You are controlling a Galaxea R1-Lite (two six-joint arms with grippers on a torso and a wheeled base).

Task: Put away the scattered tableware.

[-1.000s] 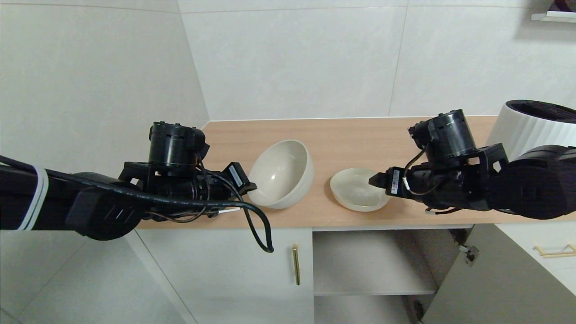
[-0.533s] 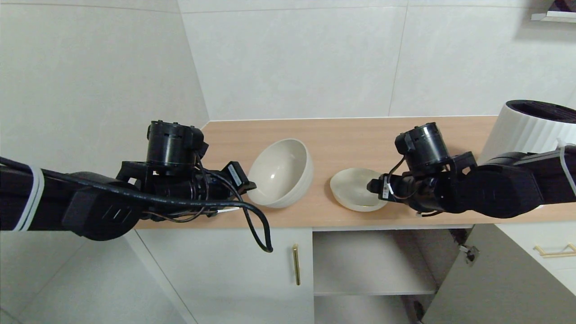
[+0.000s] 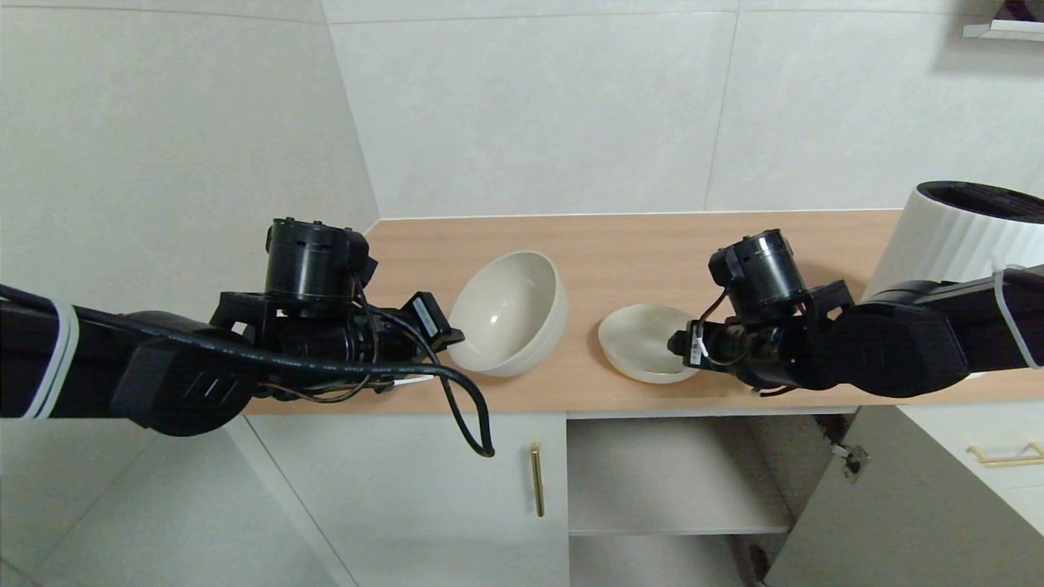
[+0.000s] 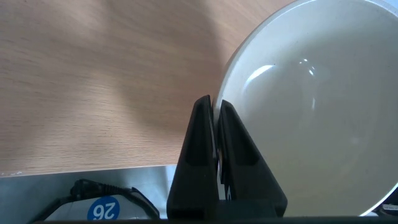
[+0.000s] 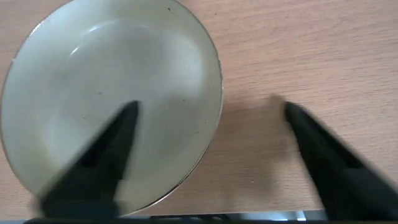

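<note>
left fingers (image 4: 200, 146) pinching bowl (image 4: 311, 112) rim; right fingers (image 5: 102, 158) wide, straddling dish (image 5: 93, 74) edge

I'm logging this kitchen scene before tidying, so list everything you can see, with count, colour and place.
Countertop: one, light wood, against the tiled wall.
Bowl: one, cream, tilted, left on the countertop.
Dish: one, off-white, shallow, right of the bowl.
Ribbed container: one, white, countertop's far right.
Cabinet: one, white, below, right door open, shelf inside.
Handles: two, brass, on the cabinet fronts.
Left end effector: one, black, shut on the bowl's rim.
Right end effector: one, black, open, astride the dish's rim.
</note>
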